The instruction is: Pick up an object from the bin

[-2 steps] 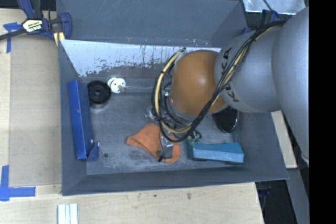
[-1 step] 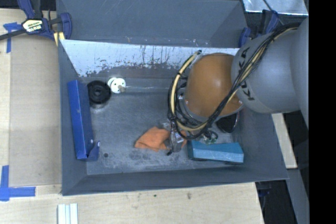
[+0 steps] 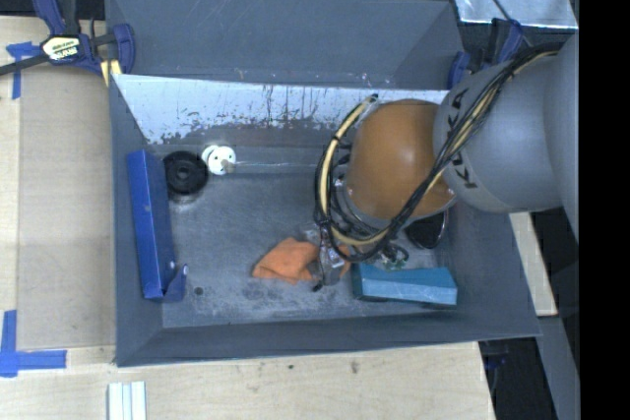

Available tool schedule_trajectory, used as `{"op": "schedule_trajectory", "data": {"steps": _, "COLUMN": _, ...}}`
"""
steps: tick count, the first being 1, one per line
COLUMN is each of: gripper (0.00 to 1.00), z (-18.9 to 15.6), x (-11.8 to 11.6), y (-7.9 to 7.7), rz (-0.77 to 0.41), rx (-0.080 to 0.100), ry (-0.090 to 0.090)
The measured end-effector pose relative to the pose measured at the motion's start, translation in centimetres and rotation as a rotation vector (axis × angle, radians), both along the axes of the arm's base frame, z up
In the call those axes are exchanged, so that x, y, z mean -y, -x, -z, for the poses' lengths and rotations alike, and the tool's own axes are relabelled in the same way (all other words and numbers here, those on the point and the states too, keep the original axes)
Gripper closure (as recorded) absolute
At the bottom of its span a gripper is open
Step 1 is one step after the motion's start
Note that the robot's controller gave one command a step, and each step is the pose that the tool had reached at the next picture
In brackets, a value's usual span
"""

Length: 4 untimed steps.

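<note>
a grey metal bin (image 3: 251,211) with a scuffed floor holds a few scattered things. the gripper (image 3: 328,263) sits low near the front wall, at the right edge of a crumpled orange cloth-like piece (image 3: 283,264), with a blue block (image 3: 406,285) just beside it on the other side. the orange piece looks soft, light and floppy, unlikely to break; pinching a raised fold near its middle seems best. whether the gripper is apart or together i cannot tell, nor whether it touches the orange piece.
</note>
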State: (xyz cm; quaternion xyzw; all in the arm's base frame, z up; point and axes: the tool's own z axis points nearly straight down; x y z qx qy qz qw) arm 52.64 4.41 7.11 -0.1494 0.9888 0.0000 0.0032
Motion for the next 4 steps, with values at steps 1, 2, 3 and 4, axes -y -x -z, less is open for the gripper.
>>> {"op": "schedule_trajectory", "data": {"steps": 1, "gripper": 1.0, "z": 0.0, "x": 0.0, "y": -0.1, "rz": 0.0, "rx": -0.002, "ry": 0.0}}
{"op": "schedule_trajectory", "data": {"steps": 2, "gripper": 1.0, "z": -4.4, "x": -1.3, "y": 4.2, "rz": -0.139, "rx": -0.006, "ry": 0.001}}
{"op": "schedule_trajectory", "data": {"steps": 3, "gripper": 1.0, "z": -4.4, "x": -1.3, "y": 4.2, "rz": -0.138, "rx": -0.006, "ry": 0.001}}
{"op": "schedule_trajectory", "data": {"steps": 4, "gripper": 1.0, "z": -10.5, "x": -3.6, "y": 3.9, "rz": -0.14, "rx": -0.009, "ry": 0.001}}
